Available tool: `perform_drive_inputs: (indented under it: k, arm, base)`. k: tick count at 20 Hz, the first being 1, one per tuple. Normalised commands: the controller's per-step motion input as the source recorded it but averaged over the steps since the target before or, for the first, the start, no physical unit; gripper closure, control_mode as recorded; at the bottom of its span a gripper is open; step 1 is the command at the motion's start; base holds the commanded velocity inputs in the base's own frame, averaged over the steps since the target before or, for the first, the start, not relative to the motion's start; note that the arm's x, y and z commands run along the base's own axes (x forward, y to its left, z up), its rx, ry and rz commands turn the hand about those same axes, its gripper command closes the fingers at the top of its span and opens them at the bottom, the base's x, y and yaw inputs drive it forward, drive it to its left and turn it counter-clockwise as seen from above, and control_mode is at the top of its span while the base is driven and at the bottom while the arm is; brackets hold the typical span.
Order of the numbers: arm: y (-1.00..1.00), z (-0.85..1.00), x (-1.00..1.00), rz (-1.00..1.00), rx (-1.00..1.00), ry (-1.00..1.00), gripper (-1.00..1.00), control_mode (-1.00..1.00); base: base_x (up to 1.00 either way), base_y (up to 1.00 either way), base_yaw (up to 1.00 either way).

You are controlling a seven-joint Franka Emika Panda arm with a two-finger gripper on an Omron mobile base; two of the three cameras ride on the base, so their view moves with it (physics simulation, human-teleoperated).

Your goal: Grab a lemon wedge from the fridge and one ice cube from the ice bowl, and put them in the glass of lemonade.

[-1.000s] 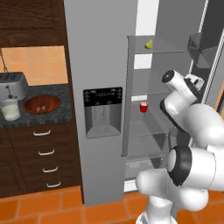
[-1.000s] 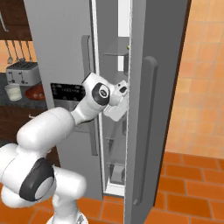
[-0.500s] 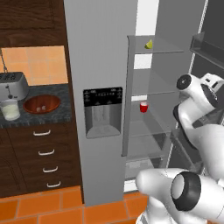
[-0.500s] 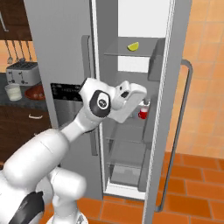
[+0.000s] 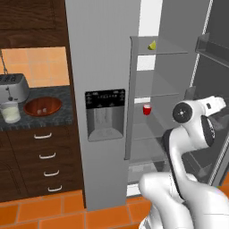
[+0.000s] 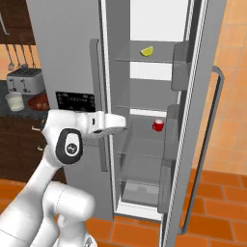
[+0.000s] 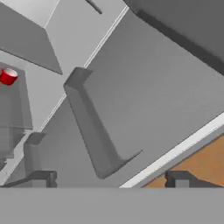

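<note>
Right base view puts the tiny bright yellow lemon wedge (image 6: 146,50) on the top glass shelf of the open grey steel fridge (image 6: 62,53), well above the arm's white hand. It looks light and soft, with a slick rind; pinching it gently across the flat cut faces should keep it from squirting out. It lies near the shelf's front edge — a mild risk of nudging it off.

The gripper (image 7: 109,186) is held at about the middle shelf, its two dark finger tips (image 7: 41,179) spread wide and holding nothing, pointed toward the door's inner bins. A small red cup (image 6: 157,125) sits on the middle shelf, below the wedge and clear of a rising path. The open door (image 6: 212,96) on the right and the fridge's centre post on the left bound a fairly narrow opening; the space above the wedge is open.

Far left on the dark counter sit the reddish-brown ice bowl (image 5: 43,106) and the clear glass of lemonade (image 5: 10,112), beside a toaster (image 5: 12,86).
</note>
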Motion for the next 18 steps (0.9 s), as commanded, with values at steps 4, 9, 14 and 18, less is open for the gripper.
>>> perform_drive_inputs:
  k: [4,9,14,18]
  arm:
    - [1.00,0.00,-0.71,0.00,0.53,-0.23,-1.00,-1.00]
    - [0.98,0.00,-0.51,0.15,0.59,-0.04,-1.00,-1.00]
    - [0.50,-0.32,-0.40,0.33,0.50,-0.08,-1.00,-1.00]
    - [0.03,-0.18,-0.02,0.25,0.29,-0.02,-1.00,-1.00]
  base:
    - [0.00,0.00,0.00]
    - [0.00,0.00,0.00]
    - [0.00,0.00,0.00]
    - [0.00,0.00,0.00]
